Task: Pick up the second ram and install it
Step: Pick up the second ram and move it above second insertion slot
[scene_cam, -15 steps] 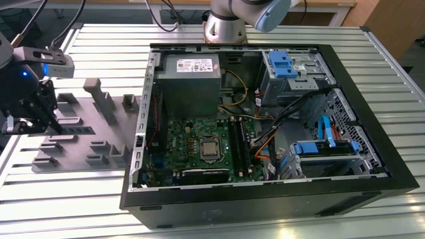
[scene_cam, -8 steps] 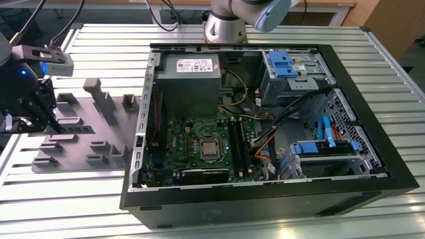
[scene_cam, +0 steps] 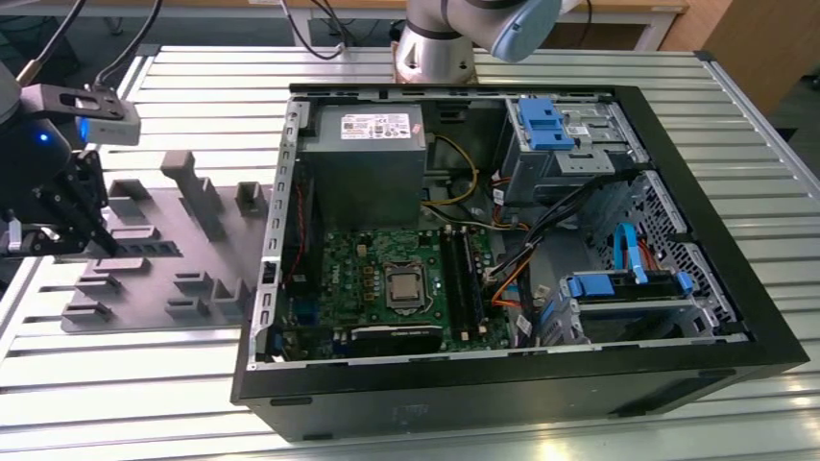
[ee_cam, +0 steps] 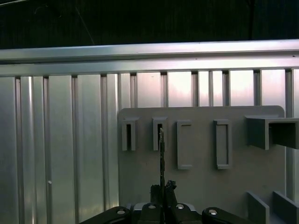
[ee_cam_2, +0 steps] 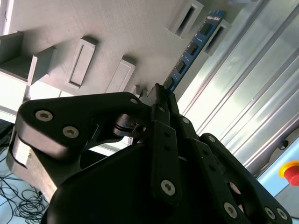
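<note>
The tool is pressed together on one end of the ram — edge-on above the tray. The tray lies on the desk, at the exterior view's left of the case.

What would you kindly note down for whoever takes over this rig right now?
Pincer: shut on one end of the second ram, over the grey holder tray at the exterior view's left.
Second ram: its far end reaches the tray's slotted blocks; I cannot tell whether it has cleared them.
Done: the grasp is made.
Left: the stick is not yet at the computer case; seating it in the memory slots of the motherboard is not done.
</note>
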`<act>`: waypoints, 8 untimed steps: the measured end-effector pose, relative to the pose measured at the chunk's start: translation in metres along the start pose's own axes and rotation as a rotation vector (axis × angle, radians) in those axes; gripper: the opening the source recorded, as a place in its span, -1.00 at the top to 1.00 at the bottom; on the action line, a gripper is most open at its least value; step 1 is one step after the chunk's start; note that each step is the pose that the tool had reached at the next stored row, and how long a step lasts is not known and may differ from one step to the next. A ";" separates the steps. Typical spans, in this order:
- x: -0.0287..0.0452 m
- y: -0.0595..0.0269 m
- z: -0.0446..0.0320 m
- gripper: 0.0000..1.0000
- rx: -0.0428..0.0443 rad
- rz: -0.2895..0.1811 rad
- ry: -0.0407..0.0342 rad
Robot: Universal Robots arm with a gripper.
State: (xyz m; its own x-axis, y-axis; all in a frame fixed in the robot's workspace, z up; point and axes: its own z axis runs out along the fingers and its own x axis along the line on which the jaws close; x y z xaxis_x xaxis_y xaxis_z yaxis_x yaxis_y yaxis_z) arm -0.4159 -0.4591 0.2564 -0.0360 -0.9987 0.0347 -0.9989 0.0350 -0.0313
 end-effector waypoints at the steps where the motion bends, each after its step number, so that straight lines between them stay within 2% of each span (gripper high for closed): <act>1: 0.0000 0.0000 -0.0003 0.73 0.0000 0.000 0.0000; 8: 0.0001 -0.0001 -0.0032 0.73 0.0000 0.000 0.0000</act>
State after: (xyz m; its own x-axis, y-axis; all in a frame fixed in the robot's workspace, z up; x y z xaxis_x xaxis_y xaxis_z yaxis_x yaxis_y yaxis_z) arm -0.4159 -0.4592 0.2596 -0.0360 -0.9987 0.0347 -0.9989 0.0349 -0.0312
